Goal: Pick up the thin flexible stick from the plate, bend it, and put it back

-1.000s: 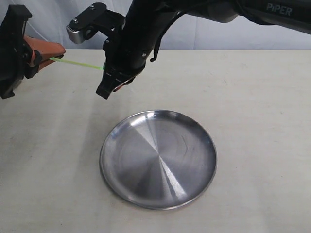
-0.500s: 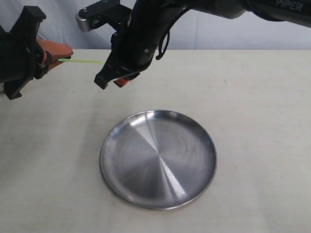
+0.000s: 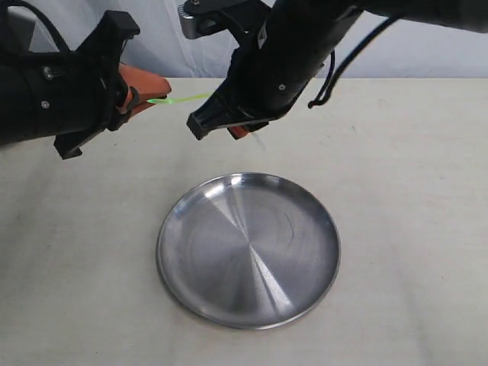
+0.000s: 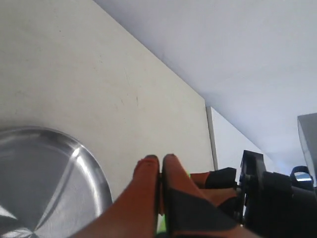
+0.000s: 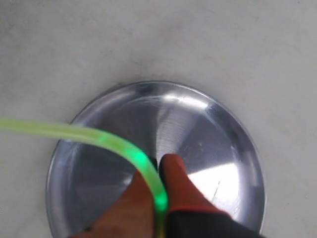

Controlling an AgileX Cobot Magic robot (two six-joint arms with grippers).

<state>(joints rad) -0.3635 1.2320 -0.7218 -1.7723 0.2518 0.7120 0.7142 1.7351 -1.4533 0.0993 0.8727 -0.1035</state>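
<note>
Found left gripper (image 3: 146,91) clamped narrow on one end of the thin flexible stick (image 3: 179,98), jaws pressed together with only a sliver of green between them. Found right gripper (image 3: 238,131) likewise closed on the other end, reaching across from the right side. Observed both held aloft, clear of the tabletop (image 3: 412,198), toward its far edge, left gripper nearer the far-left corner. Noted only a short green span between the two in the exterior view; seen from the right wrist, bowed in a clear curve out of the jaws. Judged the two-ended hold deliberate: needed so that narrowing the gap between the arms arches the rod instead of letting it slide. Located the plate (image 3: 171,267) flat at mid-table, toward the near edge, nothing on it, in line beyond the right gripper in its wrist view. Judged that placement convenient for lowering the rod back. Judged bending under way, return not yet done.
</note>
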